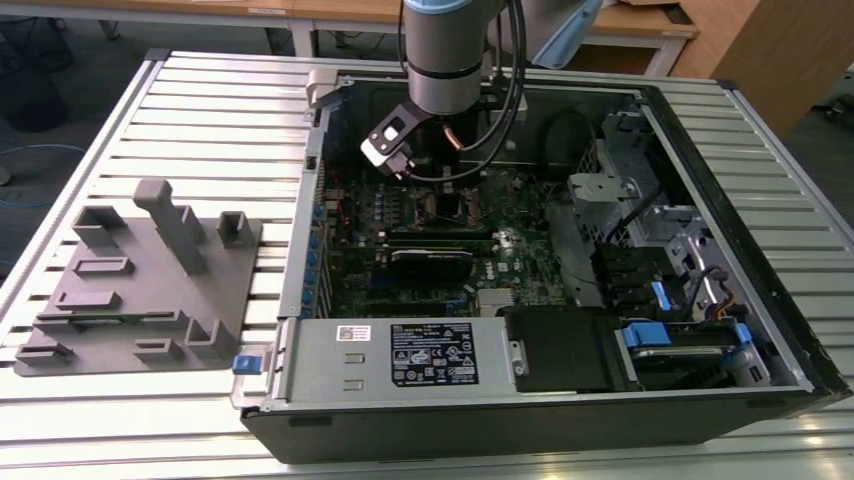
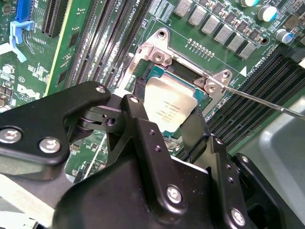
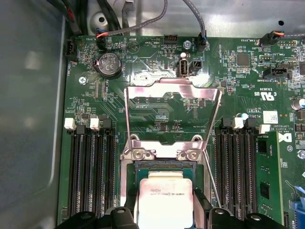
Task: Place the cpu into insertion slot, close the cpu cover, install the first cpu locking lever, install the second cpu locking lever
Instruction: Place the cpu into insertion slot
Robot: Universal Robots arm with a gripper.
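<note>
Over the open computer case, my gripper (image 1: 447, 190) hangs from the arm above the motherboard. In both wrist views its black fingers (image 2: 138, 119) sit against two opposite edges of the cpu (image 2: 169, 107), a silver-grey square chip, so the gripper (image 2: 167, 121) is shut on it. The cpu (image 3: 164, 200) lies over the insertion slot (image 3: 164, 165), whose dark edge shows beyond the chip; I cannot tell if it is seated. The cpu cover (image 3: 174, 82), a silvery frame, stands flipped open behind the slot on its hinge. A thin wire lever (image 2: 257, 98) sticks out beside the slot.
Long black memory slots (image 3: 90, 171) flank the socket on both sides (image 3: 233, 167). A coin battery (image 3: 108, 64) and cables (image 3: 195, 19) lie beyond the cover. The case wall (image 3: 28, 119) is close by. A grey fixture tray (image 1: 134, 290) sits outside the case.
</note>
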